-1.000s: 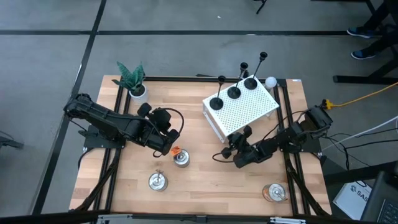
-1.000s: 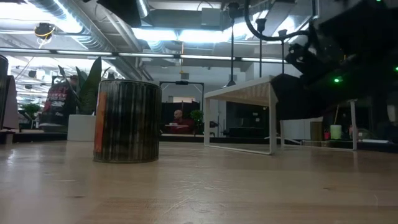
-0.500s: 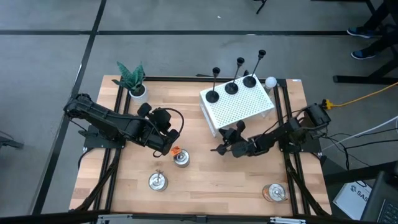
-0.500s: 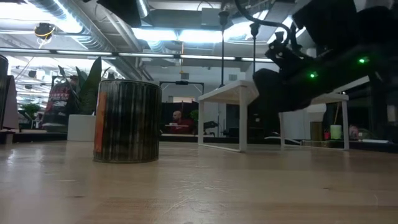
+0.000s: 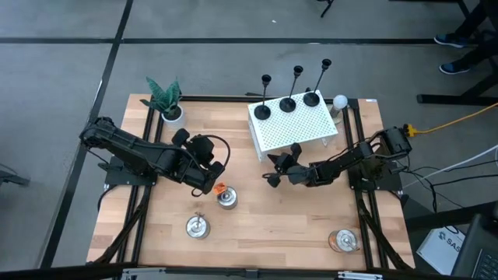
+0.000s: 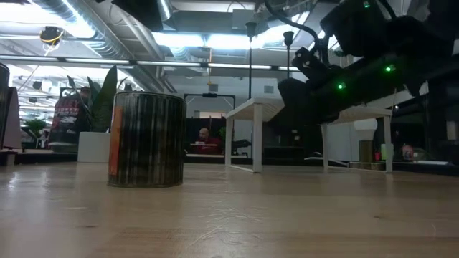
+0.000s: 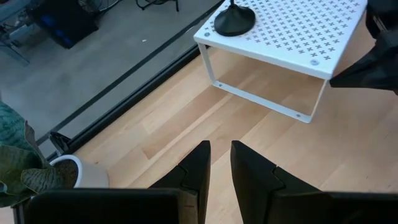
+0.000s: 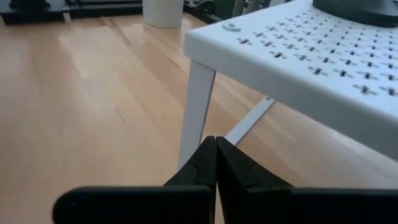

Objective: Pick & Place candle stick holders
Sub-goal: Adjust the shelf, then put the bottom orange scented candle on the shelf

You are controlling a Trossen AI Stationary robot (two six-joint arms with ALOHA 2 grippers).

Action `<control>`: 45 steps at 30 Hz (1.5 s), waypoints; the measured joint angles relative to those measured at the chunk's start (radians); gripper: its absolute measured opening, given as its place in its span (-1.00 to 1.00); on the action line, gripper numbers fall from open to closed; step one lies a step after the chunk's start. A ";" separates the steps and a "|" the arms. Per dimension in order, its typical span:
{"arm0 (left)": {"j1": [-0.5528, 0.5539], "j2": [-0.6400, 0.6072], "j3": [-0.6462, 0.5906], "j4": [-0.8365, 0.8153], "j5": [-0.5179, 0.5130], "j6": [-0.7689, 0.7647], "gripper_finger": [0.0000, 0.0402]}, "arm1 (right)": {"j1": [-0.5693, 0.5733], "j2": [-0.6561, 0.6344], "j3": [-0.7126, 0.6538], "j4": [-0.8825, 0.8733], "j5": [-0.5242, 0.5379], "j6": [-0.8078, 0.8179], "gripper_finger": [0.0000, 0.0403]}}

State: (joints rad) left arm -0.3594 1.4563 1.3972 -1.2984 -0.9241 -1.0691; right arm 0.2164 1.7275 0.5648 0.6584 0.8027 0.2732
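Observation:
Three black candle stick holders (image 5: pixel 263 113) (image 5: pixel 287 103) (image 5: pixel 311 99) stand upright by their round bases on a white perforated rack (image 5: pixel 299 134) at the table's far right. One base also shows in the left wrist view (image 7: pixel 234 22). My right gripper (image 5: pixel 274 173) is shut and low at the rack's near left corner. My left gripper (image 5: pixel 212 180) hovers left of centre, open by a narrow gap and empty, pointing toward the rack (image 7: pixel 292 31). My right gripper's shut fingertips (image 8: pixel 214 144) stand against the lower part of the rack's near left corner leg (image 8: pixel 196 102). They come level from the table's near right side. The rack stands on its legs on the table. I cannot tell for certain whether the tips touch the leg.
A potted plant (image 5: pixel 165 101) stands at the far left and a white ball (image 5: pixel 338 101) at the far right edge. A small tin (image 5: pixel 226 200) sits beside an orange bit (image 5: pixel 219 187) near my left gripper. Two metal cups (image 5: pixel 197 226) (image 5: pixel 343 240) stand near the front edge.
My right gripper has gone toward the table's left and far edges, staying shut. The rack has slid toward the far left and turned closer to square with the table. The three holders have stayed upright on it.

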 joint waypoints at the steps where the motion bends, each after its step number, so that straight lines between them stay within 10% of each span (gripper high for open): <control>1: 0.000 0.000 0.000 0.000 0.000 0.000 -0.71 | -0.005 0.000 0.000 0.008 -0.010 -0.012 -0.98; 34: 0.000 0.000 -0.001 -0.001 0.049 0.000 -0.71 | -0.053 0.000 0.000 -0.022 -0.190 -0.068 -0.95; 45: 0.000 0.000 -0.001 0.000 0.062 0.011 -0.71 | -0.051 0.000 0.000 -0.042 -0.475 0.045 -0.95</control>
State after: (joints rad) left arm -0.3592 1.4559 1.3960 -1.2987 -0.8625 -1.0584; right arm 0.1649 1.7279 0.5648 0.6163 0.3280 0.3177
